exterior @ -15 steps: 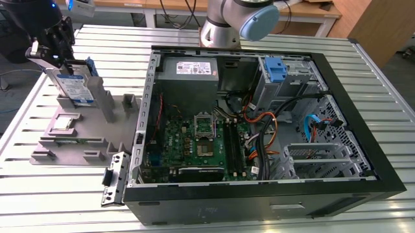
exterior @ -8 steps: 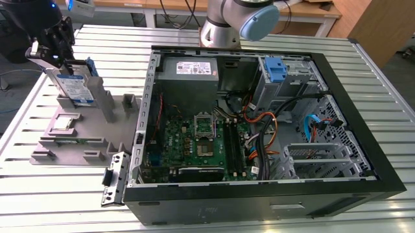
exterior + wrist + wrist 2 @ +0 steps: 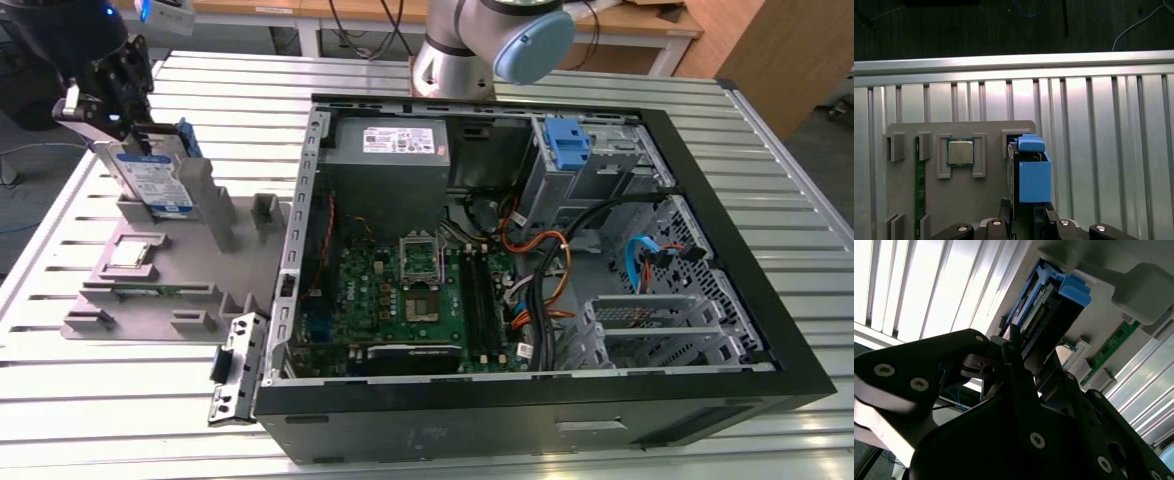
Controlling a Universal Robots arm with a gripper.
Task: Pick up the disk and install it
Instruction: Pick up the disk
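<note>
- Near the table's (image 3: 134, 400) edge on the exterior view's left, a gray holder (image 3: 200, 270) carries the parts, and the disk (image 3: 150, 180) stands on edge in a slot at the holder's far end.
- At the disk's upper end the gripper (image 3: 131, 125) has its jaws pressed onto it, one finger (image 3: 1014, 340) on each broad face, as both wrist views suggest. The disk's lower end sits between the holder's posts.
- Beside the slot, a CPU chip (image 3: 960, 152) lies in its own recess and a memory module (image 3: 917, 190) lies along the holder's edge; both are apart from the disk.
- The open computer case (image 3: 787, 340) lies well apart, toward the exterior view's right, with loose cables (image 3: 641, 255) across its interior.
- Risk, as I judge it: the grip is only at one end, partly on the blue carrier (image 3: 1034, 185), so the disk could pivot or slip in the jaws.
- A pull that is not straight along the slot could wedge the carrier against the posts and drag the holder, jolting the chip.
- Inside the case, the cables could snag a corner of the disk.
</note>
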